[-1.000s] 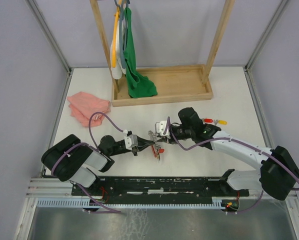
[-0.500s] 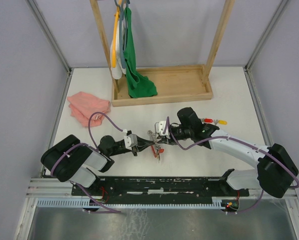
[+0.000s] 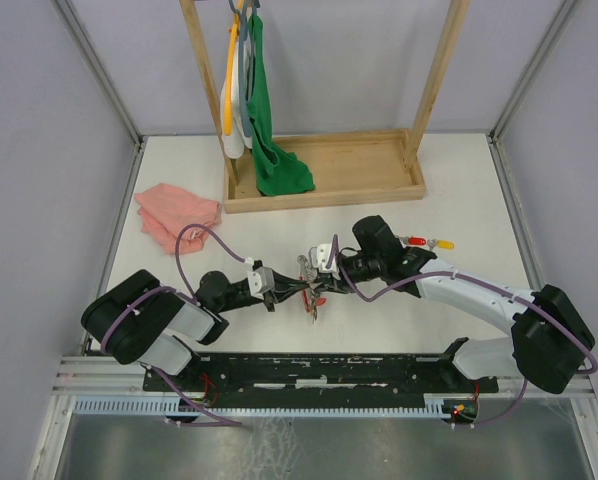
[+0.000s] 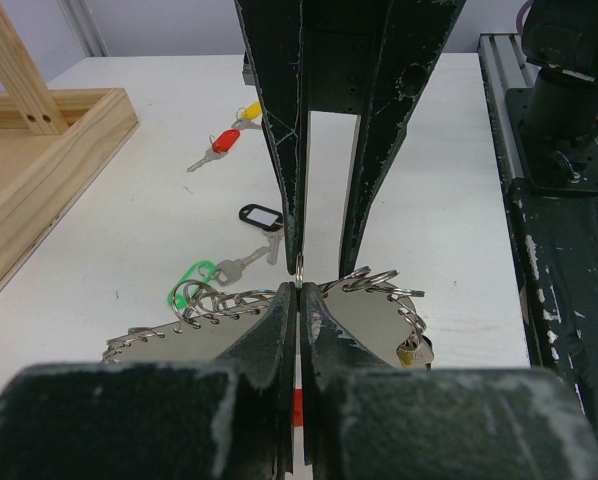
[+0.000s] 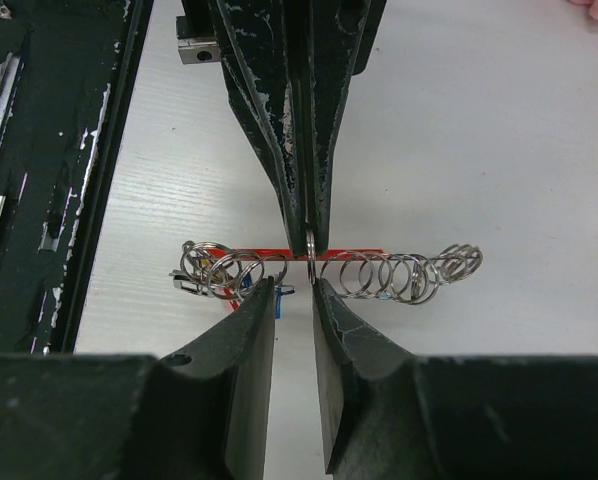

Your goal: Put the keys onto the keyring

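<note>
The keyring (image 3: 317, 298) is held up between both grippers, a red strip (image 5: 279, 252) strung with several small metal rings (image 5: 379, 272). My left gripper (image 3: 301, 288) is shut on one thin ring of it, seen edge-on (image 5: 309, 243). My right gripper (image 5: 294, 290) faces it with its jaws apart, and that ring stands in the gap by the right-hand finger (image 5: 329, 300). Loose keys lie beyond: green tag (image 4: 192, 276), black tag (image 4: 260, 215), red tag (image 4: 222, 143), yellow tag (image 4: 249, 110). The red and yellow ones (image 3: 429, 242) lie just beyond the right arm.
A pink cloth (image 3: 174, 215) lies at the back left. A wooden rack (image 3: 324, 190) with a hanging green cloth (image 3: 269, 150) stands along the back. The black mounting rail (image 3: 319, 368) runs along the near edge, close in front of the grippers.
The right arm has crept slightly left toward the left gripper. The left gripper stays shut in the same place.
</note>
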